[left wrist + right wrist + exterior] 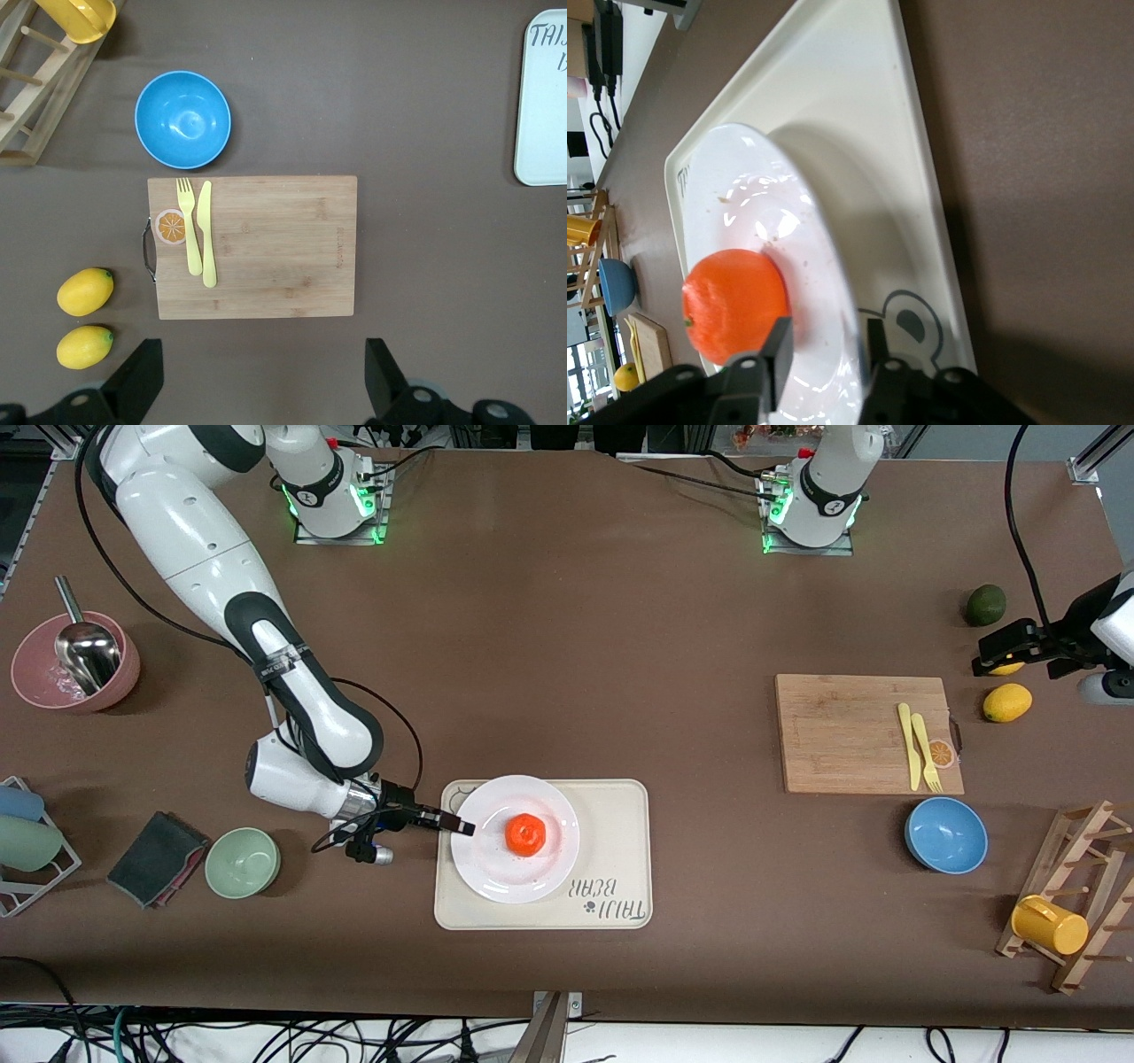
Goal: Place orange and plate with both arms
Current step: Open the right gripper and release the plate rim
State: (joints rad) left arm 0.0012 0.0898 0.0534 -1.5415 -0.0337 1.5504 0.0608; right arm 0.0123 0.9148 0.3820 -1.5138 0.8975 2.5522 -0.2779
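Note:
The white plate (496, 872) lies on the cream bear-print tray (620, 841). The orange (527, 834) sits at the plate's middle. My right gripper (461, 828) is low at the plate's rim on the side toward the right arm's end of the table. In the right wrist view its fingers (778, 350) straddle the rim of the plate (762, 204), one inside beside the orange (731, 305), one outside over the tray (859, 133). It (828, 354) is opening around the rim. My left gripper (997, 657) is open and empty, up over a lemon; its own view shows the cutting board and lemons.
A wooden cutting board (850, 731) holds a yellow fork and knife (917, 748). Near it are two lemons (1007, 702), a dark green fruit (985, 605), a blue bowl (946, 834) and a rack with a yellow mug (1050, 926). A green bowl (243, 862), grey cloth (155, 857) and pink bowl (75, 662) are near the right arm.

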